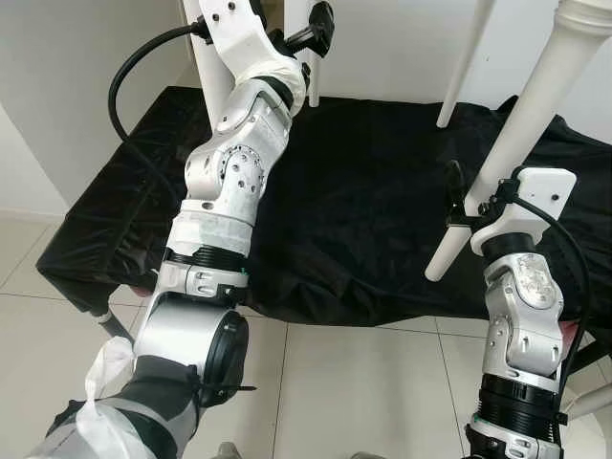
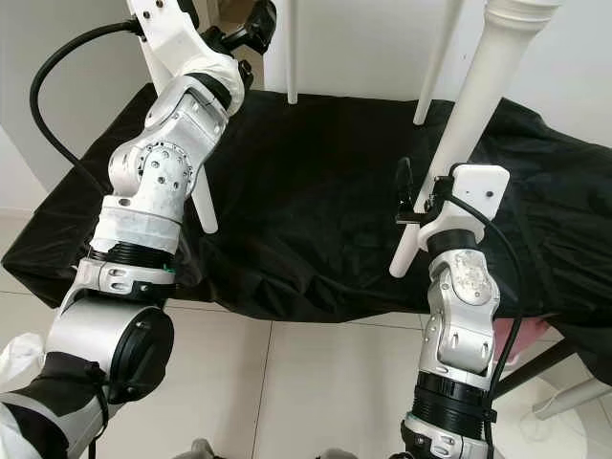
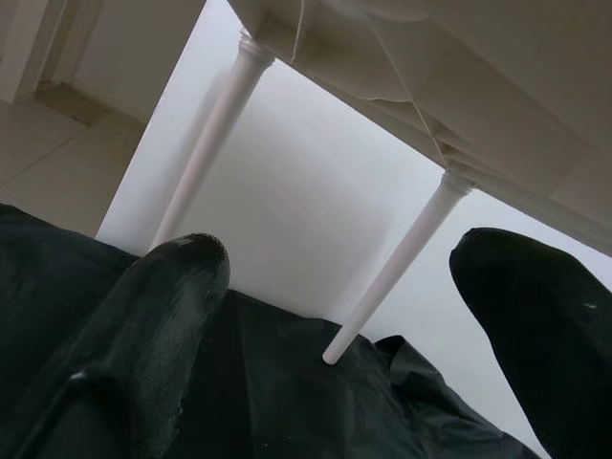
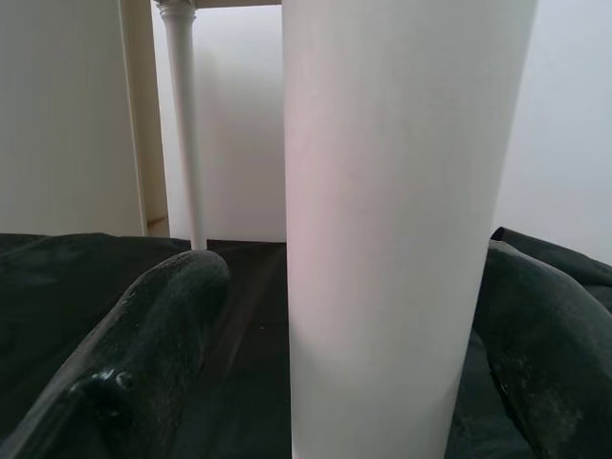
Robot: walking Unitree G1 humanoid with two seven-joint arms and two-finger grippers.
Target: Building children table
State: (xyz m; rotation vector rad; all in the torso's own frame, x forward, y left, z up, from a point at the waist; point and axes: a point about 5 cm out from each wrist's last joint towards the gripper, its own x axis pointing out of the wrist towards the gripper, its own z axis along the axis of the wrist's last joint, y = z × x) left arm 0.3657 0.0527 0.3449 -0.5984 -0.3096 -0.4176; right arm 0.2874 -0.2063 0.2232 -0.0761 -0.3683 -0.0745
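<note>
I see a white children's table (image 3: 449, 86) standing on a black cloth (image 1: 363, 191) that covers a low surface above the tiled floor (image 1: 335, 382). My right gripper (image 4: 382, 316) has its 2 fingers (image 4: 158, 335) spread to either side of the near right table leg (image 1: 516, 143), which slants between them; I cannot tell if they press it. My left gripper (image 3: 354, 316) is raised by the near left leg (image 2: 292, 48), fingers (image 3: 153, 325) apart and empty, 2 more legs (image 3: 397, 263) ahead of it.
</note>
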